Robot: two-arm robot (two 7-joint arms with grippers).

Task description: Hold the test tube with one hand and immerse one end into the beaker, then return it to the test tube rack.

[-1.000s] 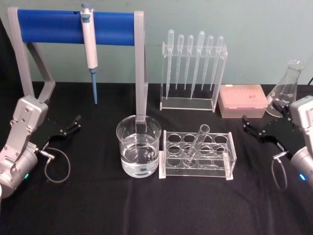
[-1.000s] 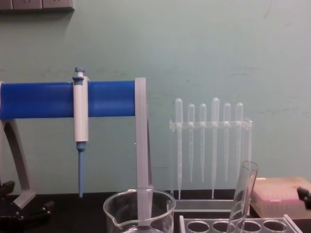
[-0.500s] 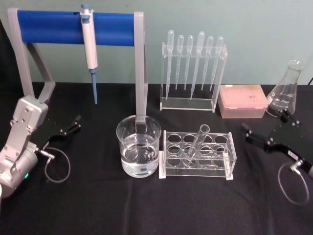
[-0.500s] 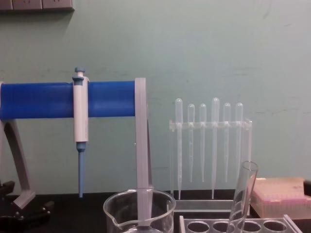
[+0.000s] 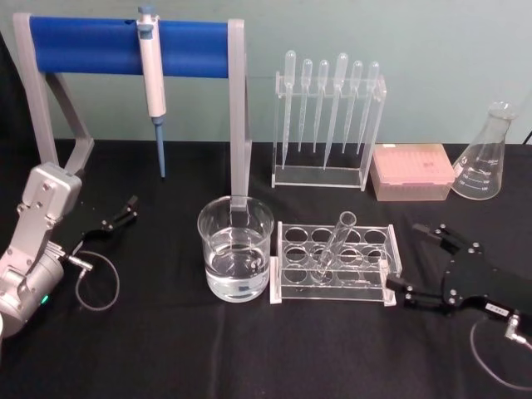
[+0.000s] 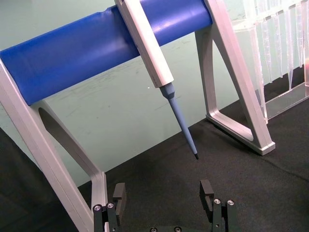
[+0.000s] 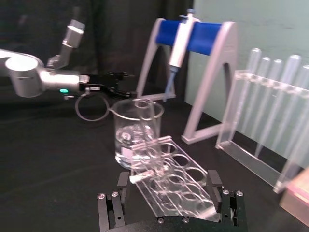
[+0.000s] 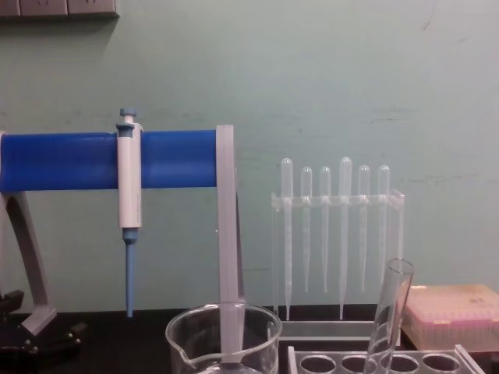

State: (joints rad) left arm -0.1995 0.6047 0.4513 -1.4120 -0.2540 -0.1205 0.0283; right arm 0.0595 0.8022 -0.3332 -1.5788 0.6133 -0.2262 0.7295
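Observation:
The test tube [image 5: 335, 243] leans in the clear rack [image 5: 391, 278], its rim tilted toward the back right; the chest view shows the test tube [image 8: 390, 315] rising from the rack [image 8: 468, 360]. Left of the rack stands the beaker [image 5: 236, 258], holding clear liquid, with its rim also low in the chest view as the beaker [image 8: 224, 336]. My right gripper [image 5: 406, 258] is open and low at the rack's right end, apart from the tube; its own view has the gripper [image 7: 168, 182] facing the rack and beaker [image 7: 135, 128]. The left gripper [image 5: 118, 214] [image 6: 162, 192] rests open at the far left.
A blue-barred stand [image 5: 129, 46] holding a micropipette [image 5: 152, 79] rises behind the beaker. A clear stand of plastic pipettes [image 5: 328, 125], a pink tip box [image 5: 412, 170] and a conical flask [image 5: 482, 162] line the back right. Black cloth covers the table [image 5: 249, 349].
My right gripper has come in from the right edge and moved left and toward the front, up to the rack's right end. The left arm, tube and beaker have not moved.

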